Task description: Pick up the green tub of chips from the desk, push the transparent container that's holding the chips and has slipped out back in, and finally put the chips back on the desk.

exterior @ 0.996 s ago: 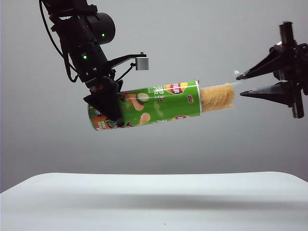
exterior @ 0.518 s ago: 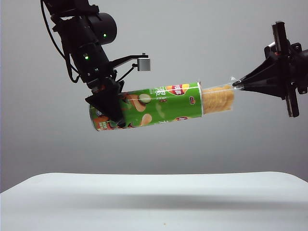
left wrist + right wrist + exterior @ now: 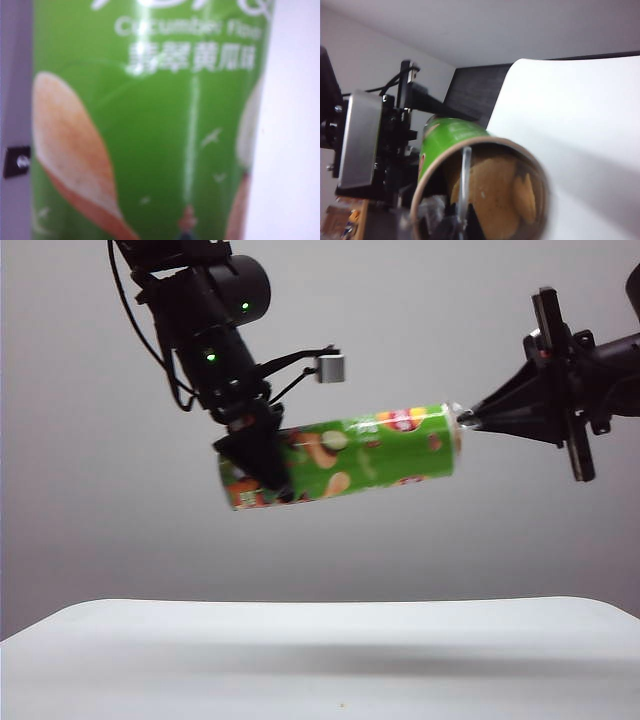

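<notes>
Since a second ago, we see the transparent container (image 3: 465, 185) and its chips (image 3: 495, 195) gone from beyond the mouth of the green tub of chips (image 3: 345, 458); they now sit inside it, and the tub has shifted toward the right hand (image 3: 467, 420), whose fingers have snapped together.

We read the grip like this: the left hand (image 3: 262, 462) clamps the tub near its closed, red-orange end, partly open around its width, holding it almost level and high above the counter (image 3: 320, 660) so the open end faces the other arm. The right hand, fully closed into a single point, rests at the tub's open rim, which suits pushing rather than grasping. From its wrist view we look straight into the mouth, where the chips lie recessed behind a clear strip of the container.

We judge the push essentially done; lowering the tub to the counter remains.
</notes>
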You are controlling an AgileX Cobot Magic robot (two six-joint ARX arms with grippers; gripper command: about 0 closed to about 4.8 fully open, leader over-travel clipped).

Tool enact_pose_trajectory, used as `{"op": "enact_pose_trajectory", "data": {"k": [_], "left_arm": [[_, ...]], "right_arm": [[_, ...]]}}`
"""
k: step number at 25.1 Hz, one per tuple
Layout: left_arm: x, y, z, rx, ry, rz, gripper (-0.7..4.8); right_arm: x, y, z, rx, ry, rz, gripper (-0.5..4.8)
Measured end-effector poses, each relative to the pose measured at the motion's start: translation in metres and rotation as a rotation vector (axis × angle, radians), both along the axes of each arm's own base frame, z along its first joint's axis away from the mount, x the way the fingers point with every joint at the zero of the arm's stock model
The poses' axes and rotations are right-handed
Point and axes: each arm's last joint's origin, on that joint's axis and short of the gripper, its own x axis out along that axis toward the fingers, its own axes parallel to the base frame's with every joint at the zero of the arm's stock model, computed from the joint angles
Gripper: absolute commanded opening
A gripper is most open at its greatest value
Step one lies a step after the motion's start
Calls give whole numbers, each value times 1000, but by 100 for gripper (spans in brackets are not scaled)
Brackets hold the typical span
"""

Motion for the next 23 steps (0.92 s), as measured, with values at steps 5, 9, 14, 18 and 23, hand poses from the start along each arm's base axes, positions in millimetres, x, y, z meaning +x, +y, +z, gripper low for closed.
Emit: {"op": "enact_pose_trajectory", "data": {"k": [5,9,14,18,23], "left_arm": [[-3,-13,2,-58,-10,8,245],[-2,-14,2,-61,-10,10,246],[-3,-11,3,-30,-21,5,245],[8,11,-2,12,-23,92,246],[20,41,-19,82,51,189,246]], "right_arm": [[0,1,4,18,-14,22,-7],[0,1,4,17,-15,18,60],[1,-4,3,5,-52,22,118],[2,-17,6,29,-81,36,117],[1,-26,8,45,-87,50,93]]}}
